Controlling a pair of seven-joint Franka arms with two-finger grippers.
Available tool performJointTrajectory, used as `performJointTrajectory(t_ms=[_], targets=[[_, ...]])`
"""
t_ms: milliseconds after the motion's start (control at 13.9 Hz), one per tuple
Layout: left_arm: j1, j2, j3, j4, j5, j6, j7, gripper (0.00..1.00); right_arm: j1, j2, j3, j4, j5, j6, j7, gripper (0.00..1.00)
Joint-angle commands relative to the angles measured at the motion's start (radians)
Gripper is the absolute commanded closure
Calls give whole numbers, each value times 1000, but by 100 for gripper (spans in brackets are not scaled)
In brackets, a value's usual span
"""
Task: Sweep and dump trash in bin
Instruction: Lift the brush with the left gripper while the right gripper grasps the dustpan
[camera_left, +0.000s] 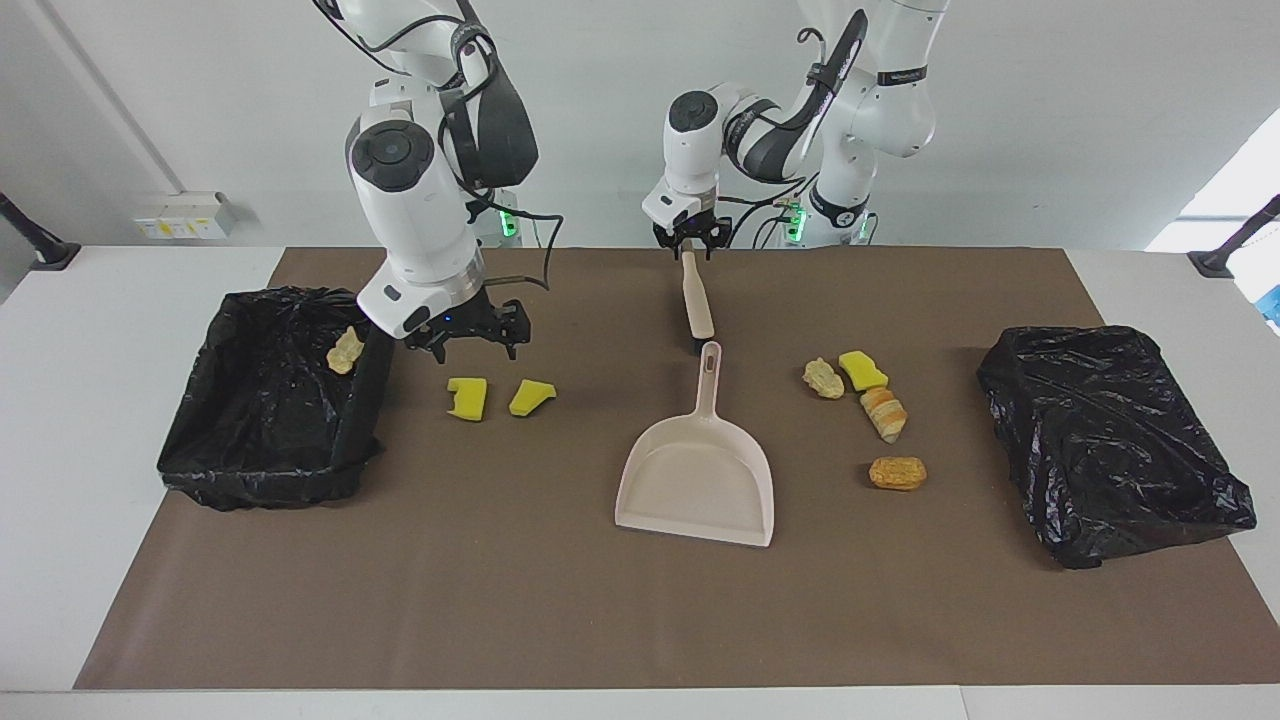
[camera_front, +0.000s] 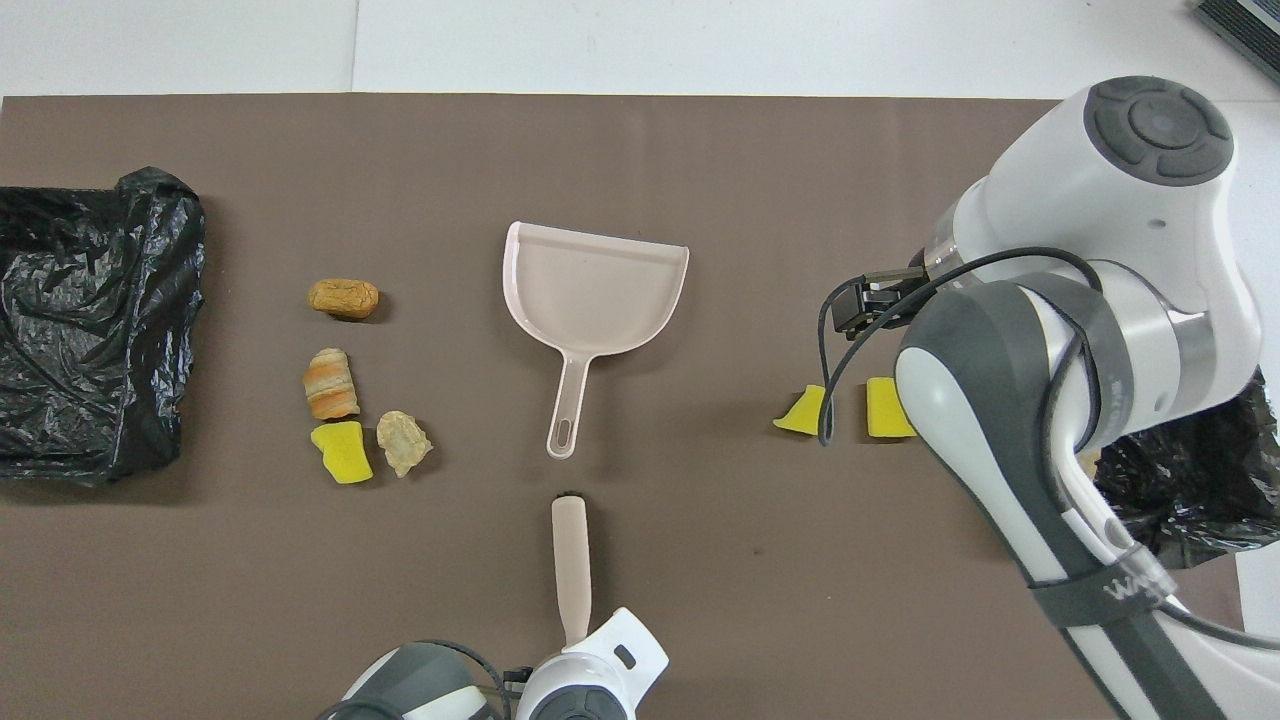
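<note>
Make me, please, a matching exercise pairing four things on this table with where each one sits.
Things:
1. dustpan
2. brush
3. pale lump
4. brown roll

Places:
A. in the black-lined bin at the right arm's end
B. its handle end at the left gripper
C. mid-table, handle pointing toward the robots
D. on the mat toward the left arm's end, farthest from the robots in its cluster

Pairs: 1-C, 2-B, 3-A, 4-D
</note>
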Motion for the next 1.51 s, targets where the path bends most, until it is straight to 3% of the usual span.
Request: performJointTrajectory(t_ms=[0, 216, 433, 649, 793, 1154, 1298, 1443], targets=[[-7, -29, 24, -12, -10, -36, 40, 100, -4, -18, 3, -25, 16, 24, 24, 0], [66, -32, 31, 48, -10, -169, 134, 100, -4, -16, 2, -22, 16, 26, 26, 0], [140, -64, 33, 56, -10, -213, 166, 100, -3, -15, 3, -25, 18, 59, 46, 0], [322, -169, 39, 89, -8, -314, 295, 100, 61, 19, 2, -26, 18, 134, 162, 0], [457, -189, 44, 146, 2, -381, 401, 100, 109, 60, 3, -22, 19, 188, 252, 0], [819, -112, 42, 259, 54, -395, 746, 100, 274, 151, 0, -3, -5, 346, 519, 0], [903, -57, 44, 327, 105, -388, 821, 100, 347, 183, 0, 14, -39, 352, 634, 0], [963, 50, 42, 445, 125, -410, 824, 100, 420, 235, 0, 50, -95, 371, 797, 0]])
